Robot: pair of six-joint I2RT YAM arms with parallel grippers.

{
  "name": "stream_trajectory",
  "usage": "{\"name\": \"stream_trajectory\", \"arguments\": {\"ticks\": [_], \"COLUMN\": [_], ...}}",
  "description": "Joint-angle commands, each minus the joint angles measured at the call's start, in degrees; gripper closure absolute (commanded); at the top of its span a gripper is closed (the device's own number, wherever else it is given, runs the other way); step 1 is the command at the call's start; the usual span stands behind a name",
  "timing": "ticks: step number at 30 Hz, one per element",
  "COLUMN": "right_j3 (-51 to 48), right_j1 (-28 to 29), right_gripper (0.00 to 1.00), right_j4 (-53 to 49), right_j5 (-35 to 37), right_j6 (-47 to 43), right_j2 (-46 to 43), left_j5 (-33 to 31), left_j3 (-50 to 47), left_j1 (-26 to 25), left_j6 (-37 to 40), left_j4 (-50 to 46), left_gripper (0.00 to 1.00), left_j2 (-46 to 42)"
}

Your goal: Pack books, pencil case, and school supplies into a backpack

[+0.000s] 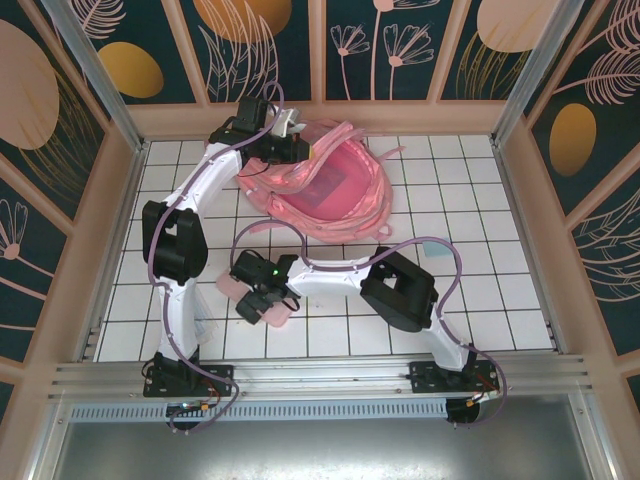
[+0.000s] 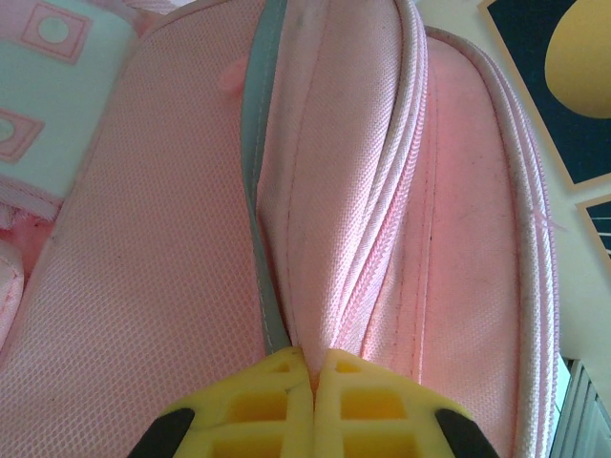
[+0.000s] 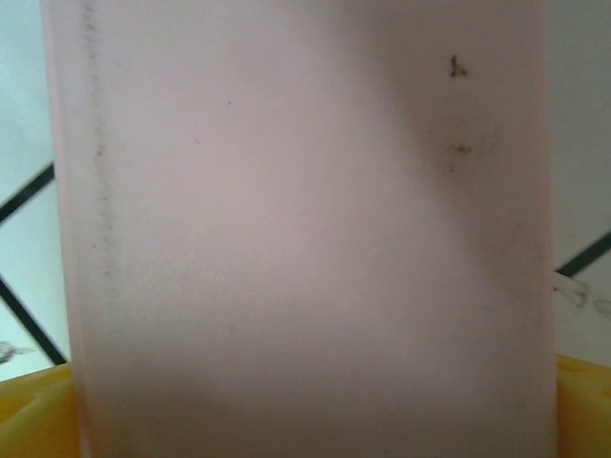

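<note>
Backpack [image 1: 335, 200]: pink and soft, being supported flat by the tiled table [image 1: 480, 300] at its far middle. A fold of its fabric, between a grey strip [image 2: 260, 191] and a zip line, is being pinched by the left gripper [image 2: 313, 367], with the jaws pressed together on the cloth. From above, this gripper [image 1: 305, 142] is seen at the pack's far left corner. Whether the mouth is being held properly agape cannot be told.

Case [image 1: 231, 288]: pink, flat and plain, lying well apart from the backpack on the near left of the table, under the right gripper [image 1: 262, 298]. In the right wrist view the case [image 3: 305, 219] is being straddled across its width by that gripper [image 3: 305, 410]. The jaws are set wide and closing on its two long edges, with a yellow finger [image 3: 29, 410] showing at each side. Table tiles are being seen past both edges. Whether the case is being lifted off the surface cannot be told.

Step in hand, as judged: the case is being taken hold of for packing while the backpack's lip is being held by the other arm.

Next move, as judged: the case needs to be raised clear and carried to the far side toward the pinched lip. It should be turned end-first and fed into the opening. The left pinch should be drawn upward so that the gap is widened. The wide grip is being judged prone to slipping on the smooth case if it is tilted sharply.
</note>
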Motion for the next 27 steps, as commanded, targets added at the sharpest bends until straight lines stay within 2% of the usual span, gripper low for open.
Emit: {"name": "stream_trajectory", "arguments": {"ticks": [1, 3, 8, 16, 21, 27], "right_j3": [-1.33, -2.02, -2.91, -5.43, -10.41, -17.15], "right_j1": [0.21, 0.12, -1.81, -8.73, -15.62, -25.40], "right_gripper": [0.07, 0.15, 0.28, 0.28, 0.29, 0.29], "right_j4": [-2.61, -1.46, 1.19, 2.27, 1.40, -0.73], "right_j5": [5.98, 5.25, -2.94, -14.00, -16.20, -15.49], "right_j6": [-0.59, -0.46, -0.32, 1.40, 1.62, -0.81], "right_j2": [0.73, 0.06, -4.77, -16.58, -24.43, -32.36], "left_j5": [-2.37, -2.30, -2.66, -2.44, -3.02, -3.11], "left_j3": [2.55, 2.72, 3.16, 5.96, 6.97, 7.08], "left_j1": [1.74, 1.78, 2.01, 2.68, 2.62, 2.74], "left_j6": [-0.51, -0.54, -0.87, -3.98, -5.30, -7.29], "left_j4": [4.84, 4.78, 4.84, 5.37, 5.83, 6.69], "left_gripper": [1.00, 1.00, 1.00, 1.00, 1.00, 1.00], "left_j2": [0.69, 0.69, 0.50, 1.58, 2.08, 2.23]}}
